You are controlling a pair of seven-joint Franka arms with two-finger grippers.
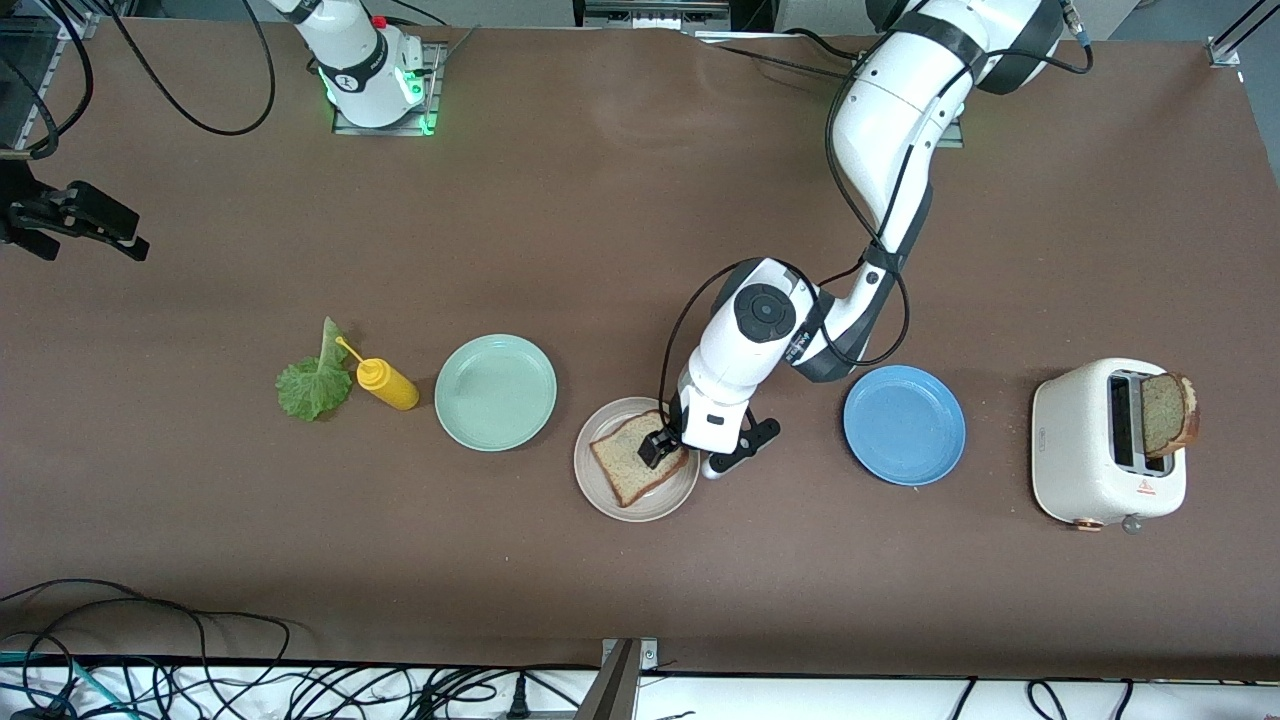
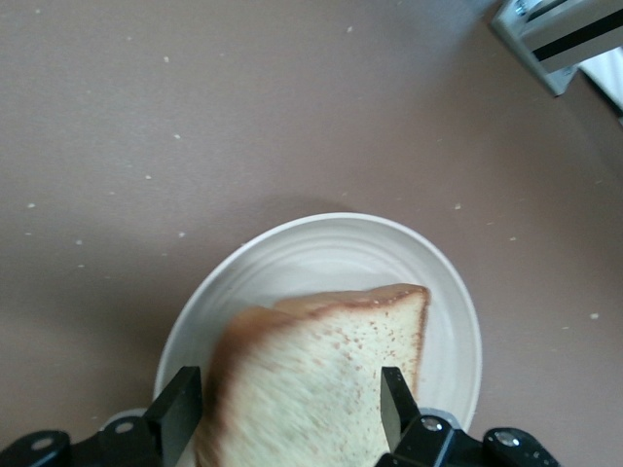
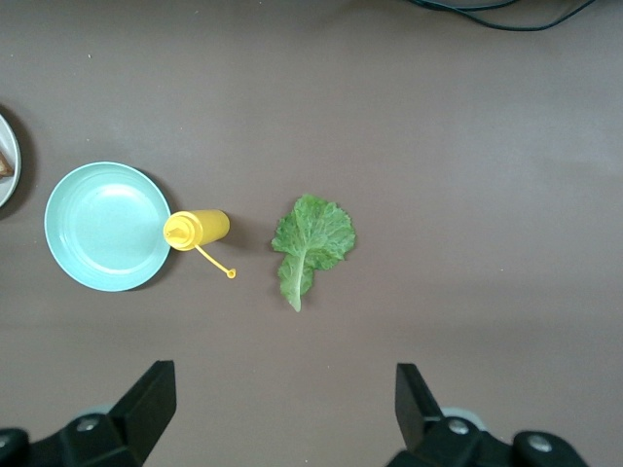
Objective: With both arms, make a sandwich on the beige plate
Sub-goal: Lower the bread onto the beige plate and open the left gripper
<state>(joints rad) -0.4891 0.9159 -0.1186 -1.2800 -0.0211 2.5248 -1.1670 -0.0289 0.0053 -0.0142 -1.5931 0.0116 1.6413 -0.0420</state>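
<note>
The left hand (image 1: 668,447) hangs low over the beige plate (image 1: 600,490), its fingers (image 2: 178,409) spread to either side of a bread slice (image 1: 636,456) that lies on the plate; in the left wrist view the fingers are wide open, so the slice is not pinched; the plate sits on the brown table (image 1: 620,220), between a mint-green plate (image 1: 495,391) and a blue plate (image 1: 904,424). A second bread slice (image 1: 1168,413) stands up out of a white toaster (image 1: 1085,450) at the left arm's end of the table; the toaster's front carries a small red warning triangle, its lettering too small to read. A lettuce leaf (image 1: 315,379) lies flat toward the right arm's end, just beside a yellow squeeze bottle (image 1: 388,384) standing upright, the bottle's base near the mint-green plate. The right hand (image 3: 282,409) waits high over the table above the leaf and bottle, fingers spread wide with nothing between them.
</note>
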